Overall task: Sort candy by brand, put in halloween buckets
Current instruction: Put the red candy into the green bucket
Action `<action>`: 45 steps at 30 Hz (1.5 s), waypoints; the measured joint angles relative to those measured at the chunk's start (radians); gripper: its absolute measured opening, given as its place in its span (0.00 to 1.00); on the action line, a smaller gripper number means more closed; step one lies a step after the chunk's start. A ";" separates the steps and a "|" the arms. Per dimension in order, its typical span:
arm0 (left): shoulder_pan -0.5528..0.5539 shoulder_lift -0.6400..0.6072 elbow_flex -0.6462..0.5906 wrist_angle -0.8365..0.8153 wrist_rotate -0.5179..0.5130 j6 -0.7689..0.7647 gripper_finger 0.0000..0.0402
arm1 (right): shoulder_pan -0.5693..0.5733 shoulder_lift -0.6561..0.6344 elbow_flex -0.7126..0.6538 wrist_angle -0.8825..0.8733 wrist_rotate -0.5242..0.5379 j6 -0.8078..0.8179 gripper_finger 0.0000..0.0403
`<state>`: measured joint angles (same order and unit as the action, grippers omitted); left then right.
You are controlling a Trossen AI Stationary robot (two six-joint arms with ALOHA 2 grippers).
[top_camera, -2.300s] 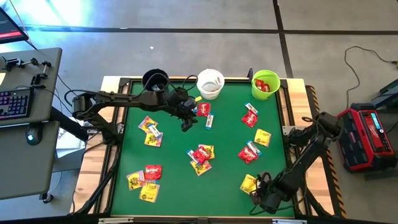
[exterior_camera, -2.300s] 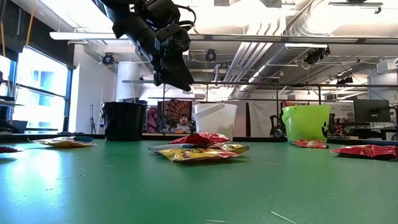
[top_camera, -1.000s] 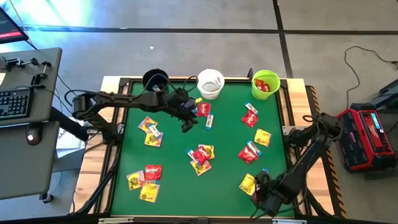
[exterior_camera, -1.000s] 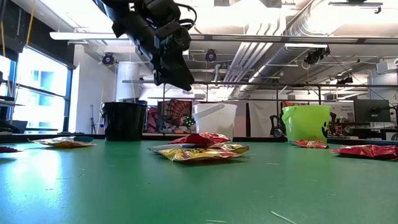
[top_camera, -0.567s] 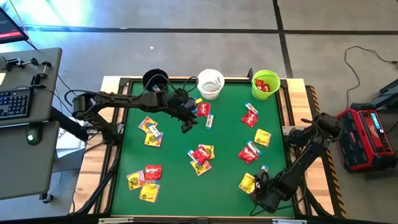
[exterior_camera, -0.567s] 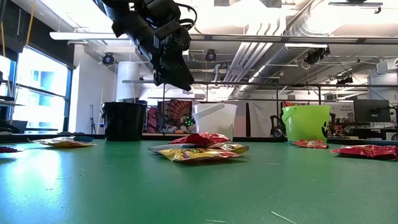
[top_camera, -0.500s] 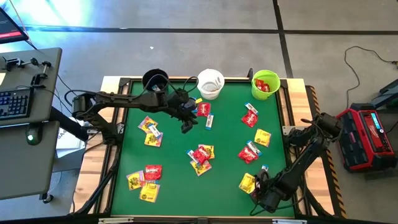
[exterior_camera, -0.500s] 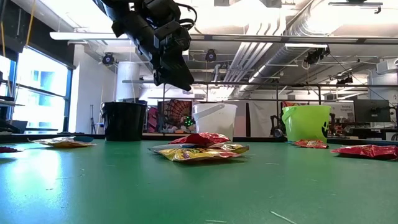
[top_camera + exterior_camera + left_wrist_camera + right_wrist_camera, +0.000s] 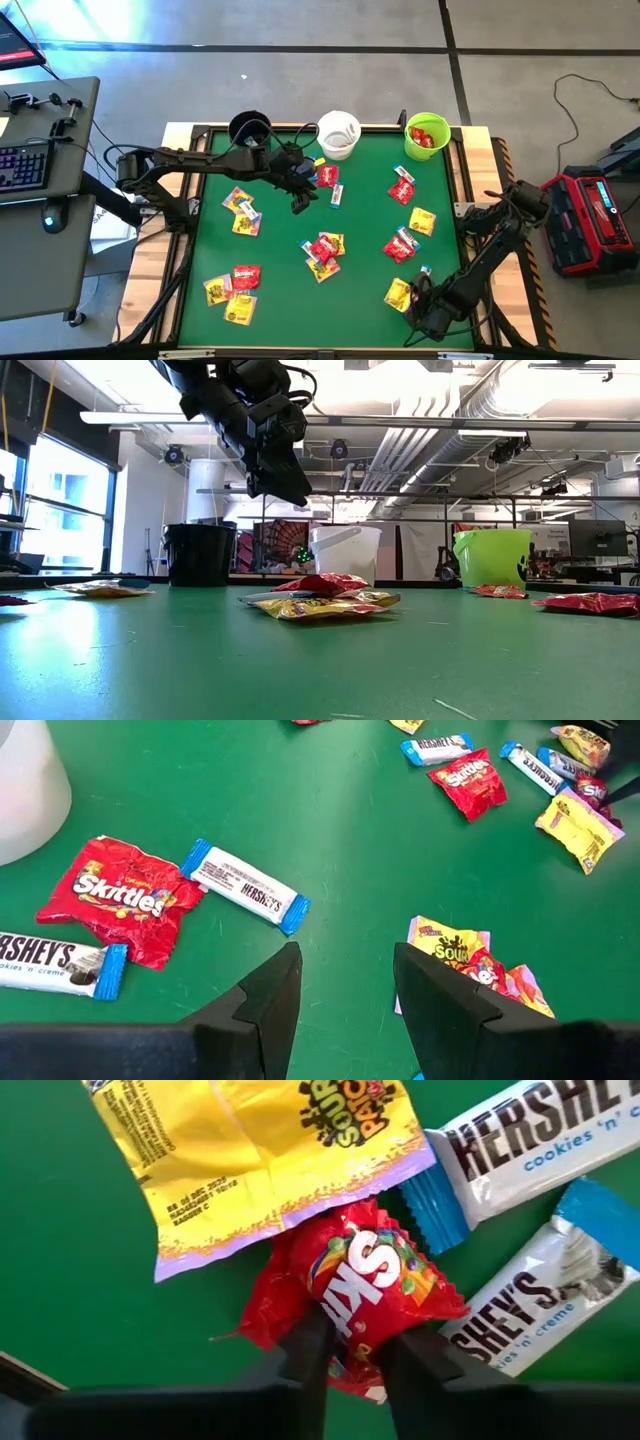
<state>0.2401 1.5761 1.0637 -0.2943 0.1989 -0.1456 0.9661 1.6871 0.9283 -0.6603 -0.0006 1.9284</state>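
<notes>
Three buckets stand along the table's far edge: black point(image 9: 249, 129), white point(image 9: 338, 133), and lime green point(image 9: 427, 135) with red candy inside. Red, yellow and white-and-blue candy packets lie scattered flat on the green table. My right gripper point(image 9: 416, 306) points down at the near right corner, shut on a red Skittles packet point(image 9: 365, 1295). That packet lies beside a yellow packet point(image 9: 260, 1150) and two white-and-blue Hershey's bars point(image 9: 525, 1140). My left gripper point(image 9: 345, 965) hangs open above the far middle of the table, over a red packet point(image 9: 120, 905) and a Hershey's bar point(image 9: 245, 885). My right gripper pinches the red Skittles packet across its middle point(image 9: 362, 1320) between its two fingers point(image 9: 310, 1352), coming from above and pointing down. The wrapper is crumpled and bunched up between the fingers. Whether it is off the table I cannot tell.
More packets lie in clusters at the table's middle point(image 9: 323, 250), near left point(image 9: 232, 285), left point(image 9: 242, 210) and right point(image 9: 405, 240). The table's raised near and right edges point(image 9: 470, 300) run close to my right gripper. A desk with a keyboard point(image 9: 25, 165) stands left of the table.
My right arm has sunk a little toward the packets at the near right corner. My left arm has kept still.
</notes>
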 joint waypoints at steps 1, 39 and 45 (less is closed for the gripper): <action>0.000 0.000 0.000 0.000 0.000 0.000 0.38 | 0.000 -0.003 0.000 0.002 0.000 -0.001 0.13; 0.009 0.000 0.000 0.009 -0.054 0.008 0.38 | -0.793 -0.603 -0.001 -0.344 0.377 -0.732 0.07; 0.009 0.000 0.000 0.017 -0.056 0.000 0.38 | -1.238 -0.642 -0.001 -0.283 0.362 -1.008 0.07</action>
<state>0.2493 1.5761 1.0637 -0.2777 0.1425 -0.1455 -0.2724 1.0447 0.9276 -0.9433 0.3612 0.9203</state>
